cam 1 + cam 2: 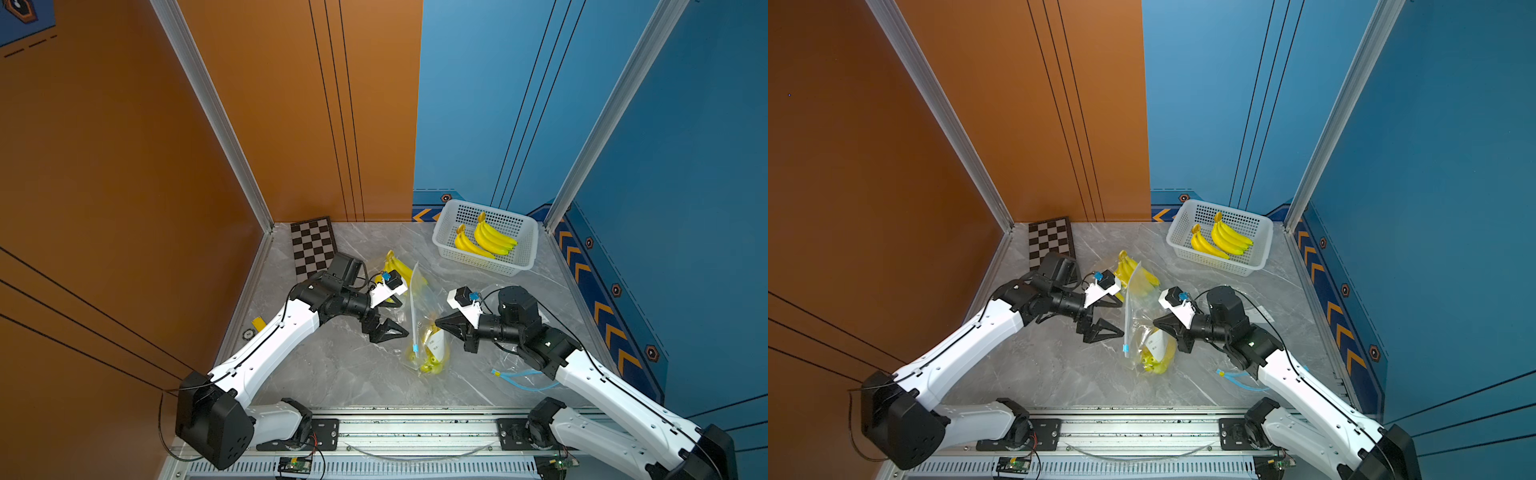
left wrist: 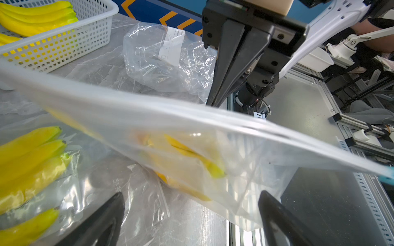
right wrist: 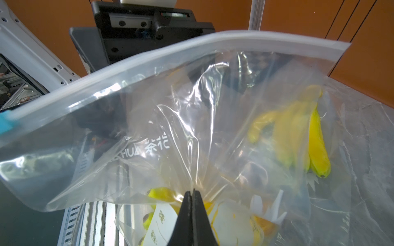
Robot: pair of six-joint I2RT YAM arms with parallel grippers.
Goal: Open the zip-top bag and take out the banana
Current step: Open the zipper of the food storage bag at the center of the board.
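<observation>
Zip-top bag (image 1: 420, 316) upright on worktop (image 1: 340, 374) between the arms, right pincer (image 1: 438, 323) pinching its thin, slippery film, left pincer (image 1: 405, 319) spread wide just beside; banana (image 1: 428, 365) inside looks light, so the stiffer zip strip (image 3: 191, 55) seems the best hold.

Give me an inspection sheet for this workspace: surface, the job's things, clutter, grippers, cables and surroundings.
Surface: grey marble tabletop, no spills seen.
Job's things: zip-top bag held upright mid-table, bananas inside, blue slider at the near end; whether the seal is open cannot be told.
Clutter: second bagged bunch; white basket holding two bunches; checkerboard; empty bag; blue zip strip.
Grippers: left gripper open beside the bag; right gripper shut on the bag's film.
Cables: black cable loops off the left arm's base.
Surroundings: orange wall, blue wall.
</observation>
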